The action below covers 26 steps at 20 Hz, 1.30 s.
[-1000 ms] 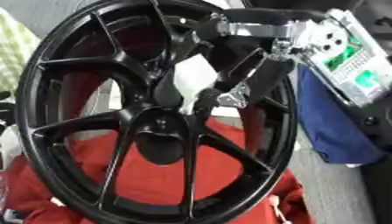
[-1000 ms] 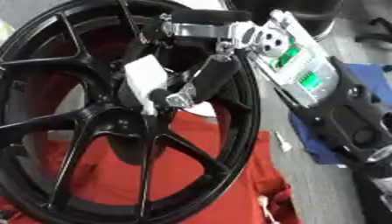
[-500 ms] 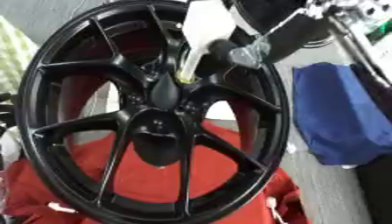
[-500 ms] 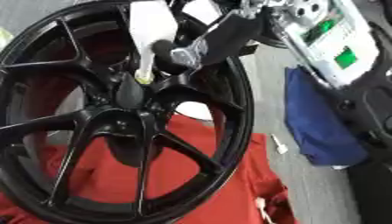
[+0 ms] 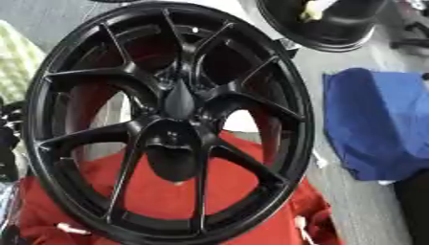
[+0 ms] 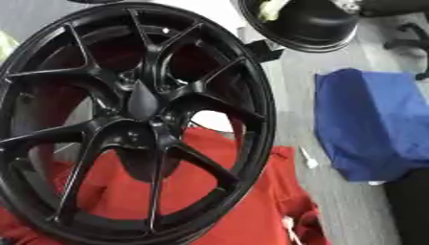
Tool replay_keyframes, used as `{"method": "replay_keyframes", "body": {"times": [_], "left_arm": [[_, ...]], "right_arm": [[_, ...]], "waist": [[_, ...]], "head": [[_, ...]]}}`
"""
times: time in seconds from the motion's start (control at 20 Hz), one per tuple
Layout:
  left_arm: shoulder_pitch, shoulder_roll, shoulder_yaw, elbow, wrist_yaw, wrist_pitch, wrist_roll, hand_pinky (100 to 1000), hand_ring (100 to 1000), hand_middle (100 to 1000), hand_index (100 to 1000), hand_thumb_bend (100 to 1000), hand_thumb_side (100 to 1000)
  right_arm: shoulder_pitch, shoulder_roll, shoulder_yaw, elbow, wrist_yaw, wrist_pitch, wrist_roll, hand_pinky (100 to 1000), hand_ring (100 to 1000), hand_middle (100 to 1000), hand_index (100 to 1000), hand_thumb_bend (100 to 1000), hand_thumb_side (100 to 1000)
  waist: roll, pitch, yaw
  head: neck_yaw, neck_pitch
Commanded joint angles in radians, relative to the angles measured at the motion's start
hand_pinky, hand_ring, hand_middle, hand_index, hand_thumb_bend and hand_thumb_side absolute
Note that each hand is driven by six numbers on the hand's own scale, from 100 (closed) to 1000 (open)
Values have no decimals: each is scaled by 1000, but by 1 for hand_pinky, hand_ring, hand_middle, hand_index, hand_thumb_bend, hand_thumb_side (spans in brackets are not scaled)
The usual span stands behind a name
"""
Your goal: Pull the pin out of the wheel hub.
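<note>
Half a second before, our right hand had been over the upper spokes with a white piece held near the hub; now that hand showed only at the top edge of the right eye view, and the white piece at the top right. Our hands showed only in part, the left one at the left edge, so we could not tell whether the fingers were released, clenched or grasping anything.

Around the black wheel [image 5: 172, 124] lay a red cloth [image 6: 243, 201], spread under its near and right side, with a couple of small white tags on it. To the right, apart from the rim, a blue cloth [image 5: 377, 124] lay crumpled on the grey floor [image 6: 293, 91]. At the far right stood a second dark round object [image 6: 314, 24], with something pale yellow-green [image 6: 272, 9] at its far edge, cut off by the frame. Nothing stood between us and the spokes.

The wheel filled most of the view, tilted, its face turned toward us and slightly right, its longer span running from near left to far right. The hub [image 5: 177, 103] sat at the centre where the spokes met, dark and smooth.

We could not make out a pin in the hub. The wheel's left rim was cut off in the right eye view, and a pale patterned patch [image 5: 16, 62] at the far left was too blurred to name
</note>
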Motion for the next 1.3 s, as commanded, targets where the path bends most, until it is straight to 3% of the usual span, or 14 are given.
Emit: {"method": "replay_keyframes", "body": {"times": [0.05, 0.25, 0.35, 0.45, 0.5, 0.55, 0.6, 0.65, 0.7, 0.8, 0.9, 1.15, 1.3], "left_arm": [[-6, 29, 19, -26, 14, -8, 23, 655, 548, 498, 719, 123, 1000], [-9, 29, 29, -27, 30, -15, 43, 655, 547, 496, 718, 122, 1000], [-10, 28, 30, -26, 35, -17, 48, 655, 547, 496, 718, 122, 1000], [-10, 26, 33, -23, 39, -17, 52, 654, 546, 495, 718, 122, 1000], [-11, 25, 34, -22, 42, -17, 53, 654, 546, 495, 718, 124, 1000], [-11, 22, 34, -21, 45, -17, 55, 654, 546, 495, 718, 124, 1000], [-12, 21, 35, -20, 47, -17, 56, 654, 546, 495, 718, 124, 1000], [-13, 19, 34, -19, 49, -17, 56, 654, 546, 495, 718, 123, 1000], [-13, 19, 34, -18, 50, -18, 56, 654, 546, 495, 717, 122, 1000], [-13, 18, 34, -17, 51, -18, 56, 655, 546, 495, 717, 126, 1000], [-13, 18, 34, -17, 52, -19, 56, 655, 546, 495, 716, 125, 1000], [-11, 17, 33, -18, 52, -20, 57, 655, 545, 494, 716, 122, 1000], [-10, 17, 33, -20, 50, -20, 56, 654, 545, 494, 716, 120, 1000]], "right_arm": [[113, 61, -94, -14, 87, -59, -118, 650, 678, 263, 471, 100, 100], [216, 270, -124, -14, 297, -76, -223, 664, 688, 275, 481, 100, 100], [230, 324, -117, -14, 377, -69, -251, 664, 688, 275, 481, 100, 100], [254, 424, -113, -14, 457, -37, -269, 704, 747, 375, 595, 126, 100], [266, 475, -106, -14, 511, -14, -271, 712, 774, 455, 770, 226, 320], [279, 522, -96, -14, 572, 16, -267, 716, 779, 469, 789, 226, 358], [285, 556, -86, -14, 626, 41, -263, 738, 819, 595, 866, 160, 527], [291, 595, -79, -14, 680, 72, -263, 777, 912, 819, 925, 100, 807], [292, 628, -74, -14, 723, 101, -269, 788, 942, 882, 948, 100, 960], [290, 670, -65, -14, 774, 147, -284, 801, 985, 946, 976, 100, 1000], [286, 691, -59, -14, 790, 171, -301, 795, 994, 950, 981, 100, 996], [266, 694, -55, -14, 741, 186, -379, 771, 964, 907, 963, 100, 940], [248, 684, -53, -14, 667, 187, -451, 736, 910, 806, 897, 100, 626]], "waist": [[12, -11, -6], [31, -2, -14], [34, -1, -14], [43, 0, -19], [47, 0, -19], [50, 0, -19], [52, 0, -19], [55, 1, -20], [58, 2, -20], [60, 2, -20], [62, 3, -21], [63, 3, -19], [63, 2, -18]], "head": [[33, -8], [51, -23], [52, -25], [55, -32], [56, -36], [55, -40], [55, -44], [57, -50], [58, -54], [57, -57], [55, -57], [52, -56], [47, -51]]}}
